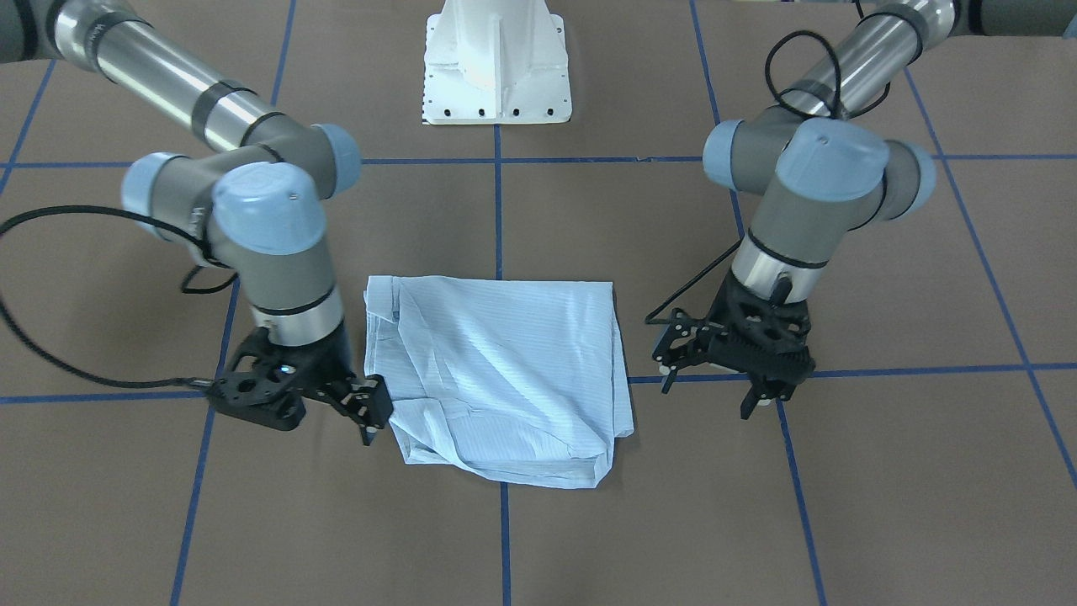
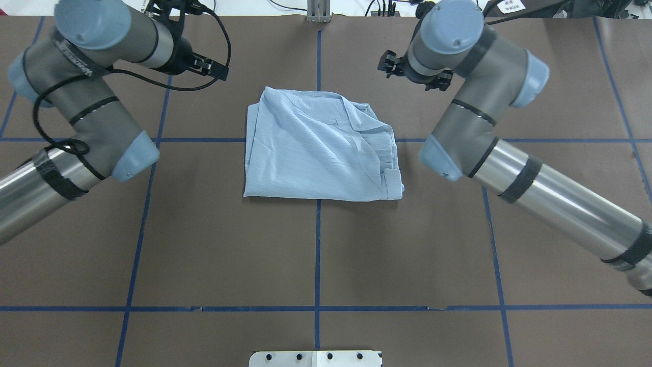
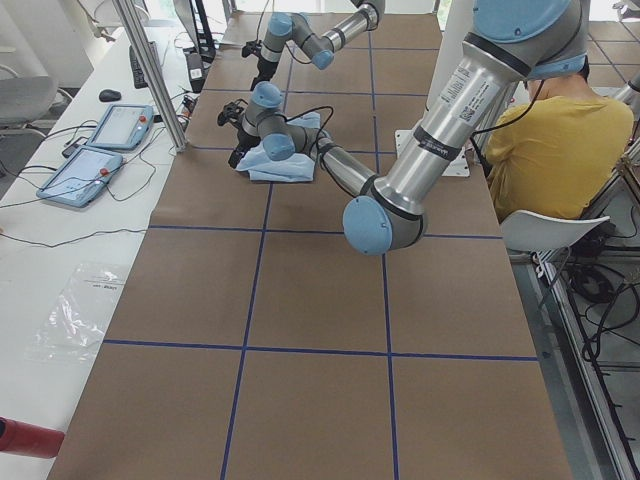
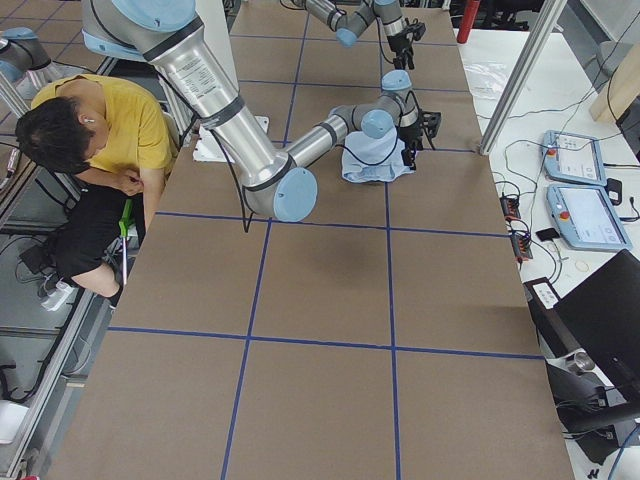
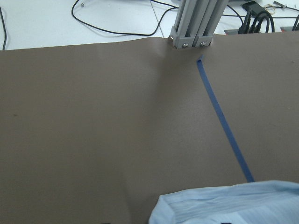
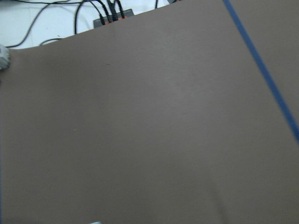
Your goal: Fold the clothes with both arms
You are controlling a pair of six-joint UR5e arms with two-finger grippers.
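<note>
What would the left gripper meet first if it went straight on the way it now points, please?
Probably the bare table: the left gripper points down beside the shirt, apart from it. Its wrist view shows mostly table ahead, though depth is unclear.

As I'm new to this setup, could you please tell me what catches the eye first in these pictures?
The pale blue shirt, folded into a rough rectangle, lies in the middle of the brown table. The left gripper and right gripper hang low on either side of it. A person in a yellow top sits beside the table.
</note>
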